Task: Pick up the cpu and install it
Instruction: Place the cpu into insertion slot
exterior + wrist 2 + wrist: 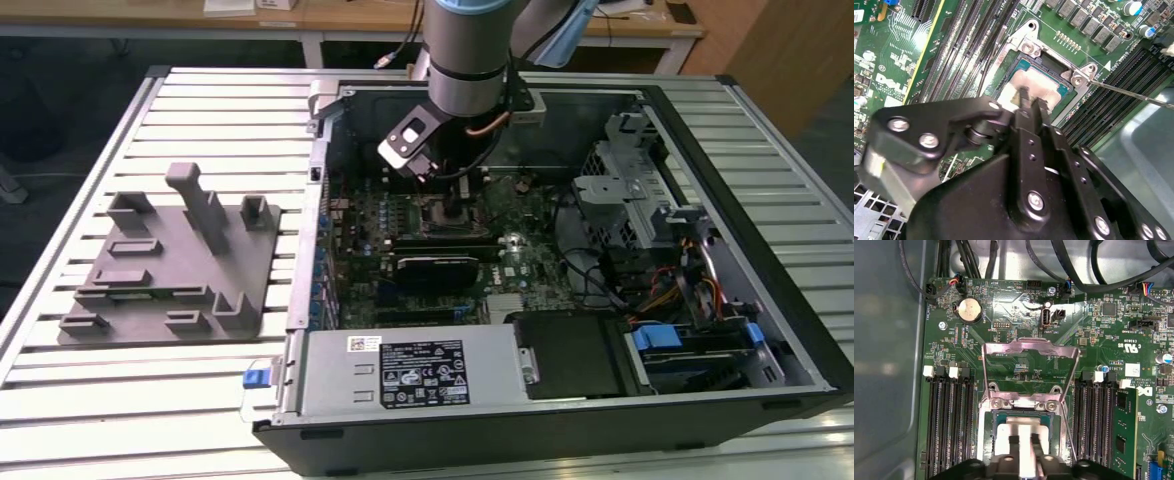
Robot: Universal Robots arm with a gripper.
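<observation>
Silver-grey arm (467,60) up top, round-bodied, pale blue cap and a dark band at the joint, with a coppery cable (498,122) looping alongside. The gripper (1031,98) is all black linkage plates, studded with bright silver screw heads.

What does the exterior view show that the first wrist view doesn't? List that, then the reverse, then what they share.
Exterior view: the grey fixture on the slatted table, the power supply and the arm. First wrist view: the coin battery, the raised socket plate and the cpu in its socket under the gripper. Shared: the green motherboard inside the open case.
</observation>
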